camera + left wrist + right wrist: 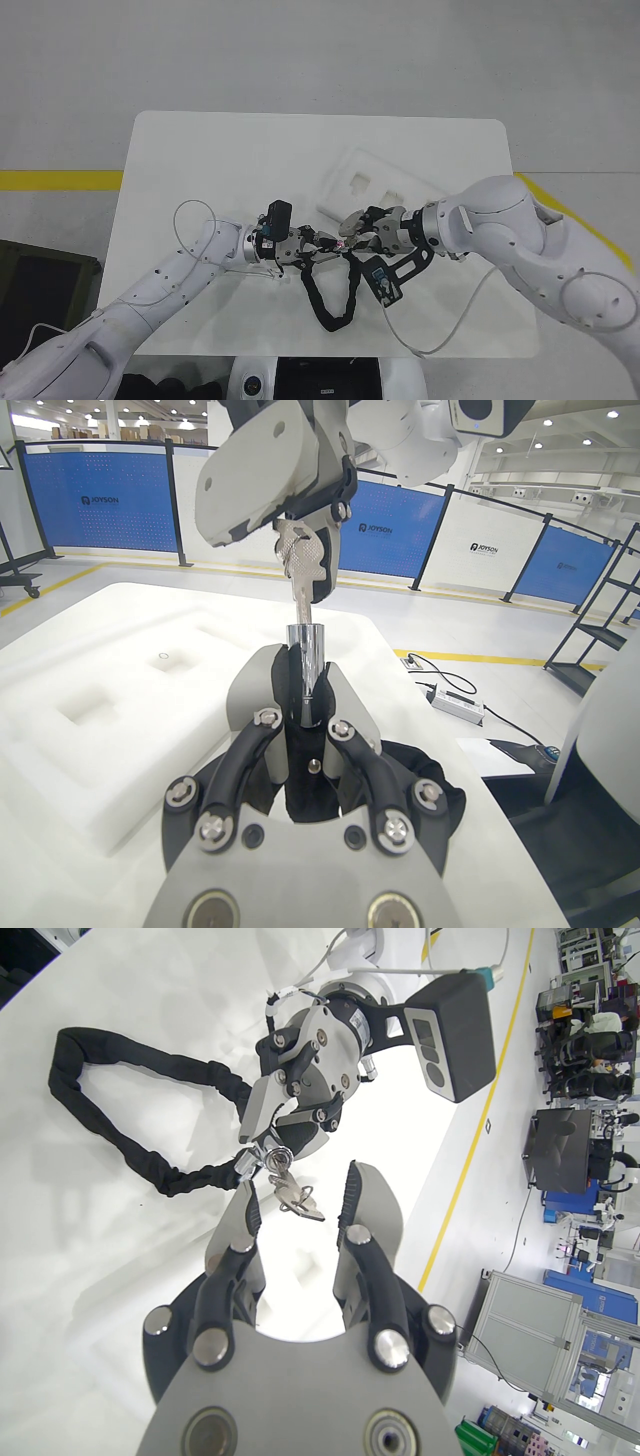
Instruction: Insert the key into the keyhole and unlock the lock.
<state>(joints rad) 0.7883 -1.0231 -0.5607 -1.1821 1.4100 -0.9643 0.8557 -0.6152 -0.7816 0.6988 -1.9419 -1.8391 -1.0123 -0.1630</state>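
A chain lock in a black fabric sleeve (335, 300) lies looped on the white table (200, 150). My left gripper (305, 665) is shut on the lock's chrome cylinder (306, 650), holding it off the table. The silver key (302, 555) stands with its blade in the keyhole and its head sticking out, a key ring hanging from it. My right gripper (301, 1188) is open, its two fingers on either side of the key head (305, 1208) with gaps on both sides. From the top view, both grippers (305, 248) (350, 228) meet at mid-table.
A white foam tray (375, 185) with square recesses lies just behind the grippers. The chain loop (125, 1143) hangs toward the table's front edge. A white cable (450, 320) trails from the right arm across the table's front right.
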